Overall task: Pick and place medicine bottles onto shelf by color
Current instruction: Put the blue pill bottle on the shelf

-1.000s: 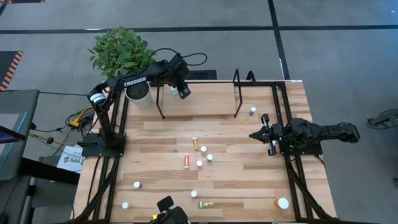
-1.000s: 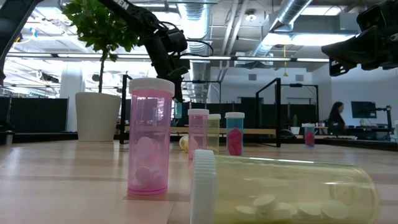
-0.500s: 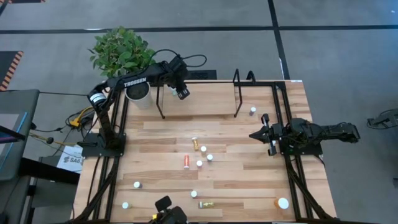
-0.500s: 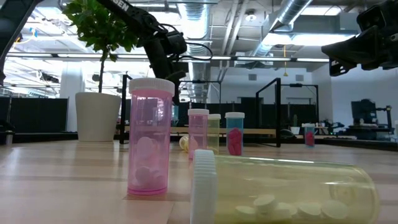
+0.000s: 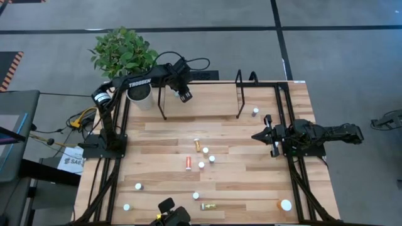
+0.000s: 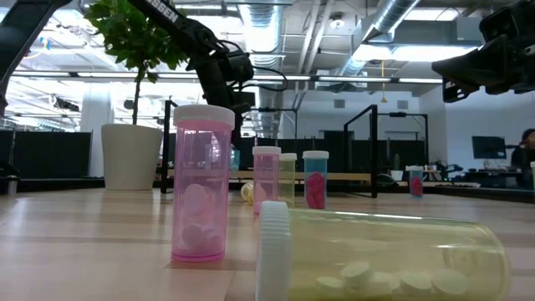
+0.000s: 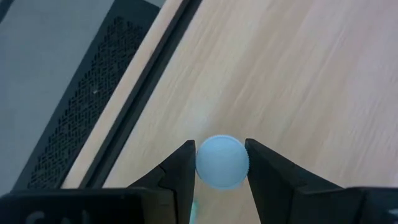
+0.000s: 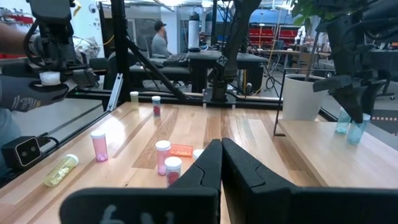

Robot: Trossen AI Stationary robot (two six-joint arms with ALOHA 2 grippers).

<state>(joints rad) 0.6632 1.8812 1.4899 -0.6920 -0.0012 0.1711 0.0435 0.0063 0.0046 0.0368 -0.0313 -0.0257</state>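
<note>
My left gripper (image 5: 184,95) is over the left end of the shelf (image 5: 207,103), a light board in a black tube frame at the table's far side. It is shut on a small blue-green medicine bottle (image 8: 357,131) with a white cap (image 7: 222,162). A like bottle (image 8: 342,122) stands on the shelf just beside it. Several more bottles stand or lie mid-table, among them a red one (image 5: 188,163) and an orange one (image 5: 197,145). My right gripper (image 5: 256,135) waits shut at the table's right side, touching nothing. My left gripper pinches the bottle by its white cap (image 7: 214,167), one finger (image 7: 184,169) on each side of the cap's rim. The fingers come steeply from above, slanting toward the far edge. The bottle hangs upright below them; whether its base touches the shelf board I cannot tell.
A potted plant (image 5: 122,53) stands off the far left corner by the left arm. One bottle (image 5: 255,112) stands right of the shelf's right loop (image 5: 240,94). A large orange bottle (image 5: 284,204) and a lying yellow one (image 5: 208,206) are near the front edge.
</note>
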